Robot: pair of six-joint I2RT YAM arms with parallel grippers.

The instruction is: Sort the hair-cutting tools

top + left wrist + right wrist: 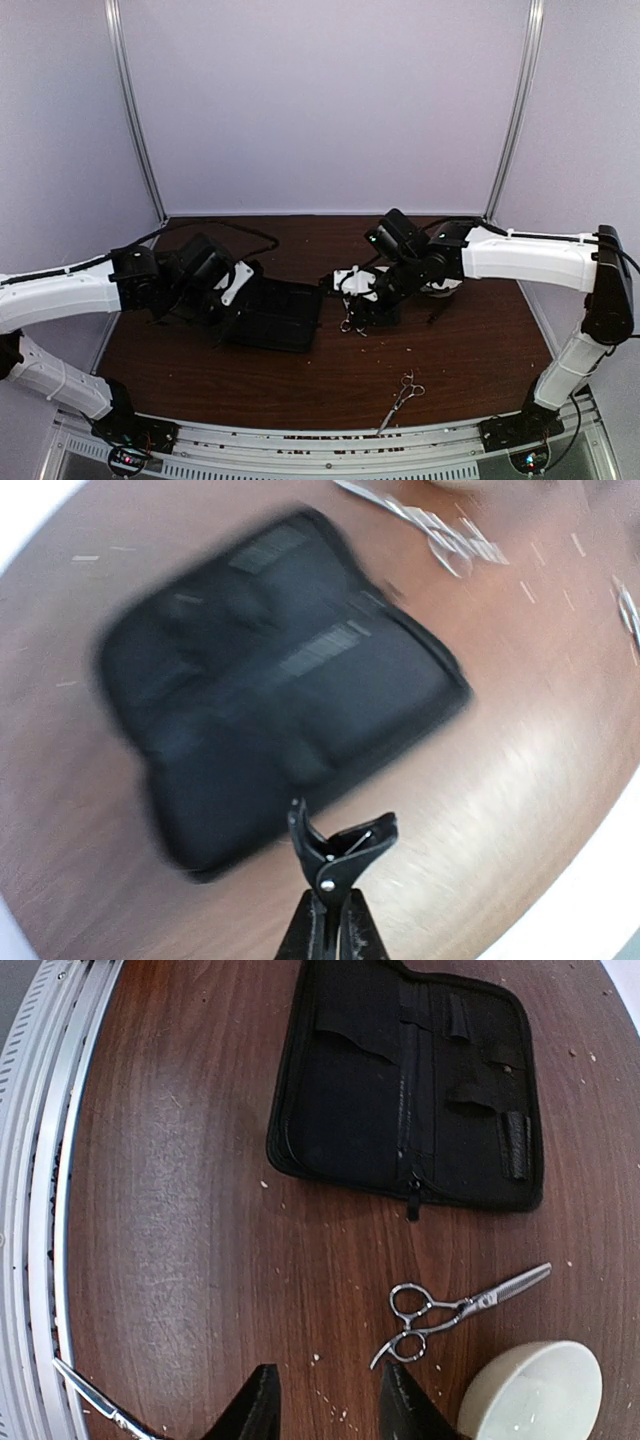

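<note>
My right hand (330, 1398), fingers spread and empty, hovers near the silver scissors (465, 1306) lying on the counter (180, 1210) between the black case (380, 1080) and a white bowl (530, 1390), best taken squarely across the pivot, my left hand (340, 842) closed on something small and black.

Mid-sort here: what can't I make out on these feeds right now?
1. Black case: smeared by motion blur in the left wrist view; pockets unreadable there.
2. Front scissors: cut off by the bottom edge in the right wrist view.
3. Other scissors: in the top view, partly hidden under the right arm.
4. White bowl: cut by the right wrist view's bottom edge; largely behind the arm from above.
</note>
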